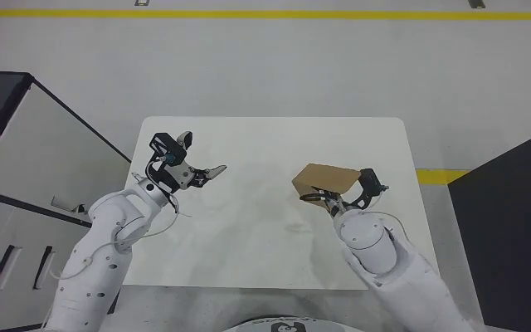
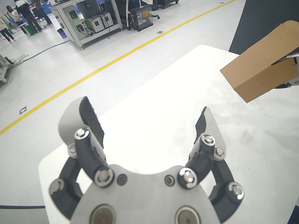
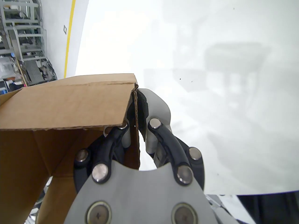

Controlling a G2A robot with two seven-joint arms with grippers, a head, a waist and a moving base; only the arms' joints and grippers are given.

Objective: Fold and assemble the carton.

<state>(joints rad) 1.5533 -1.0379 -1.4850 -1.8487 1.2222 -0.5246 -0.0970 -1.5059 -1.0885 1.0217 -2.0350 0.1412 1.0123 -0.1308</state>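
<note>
The right gripper (image 3: 136, 104) clenched one wall of the cardboard carton (image 1: 325, 178), raised over the white table (image 1: 274, 141) near its right edge. The left gripper (image 2: 147, 120) hung near the left edge, jaws spread, grasping nothing.

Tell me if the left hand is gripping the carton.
No, the left hand is open and empty; the right hand grips the carton.
</note>
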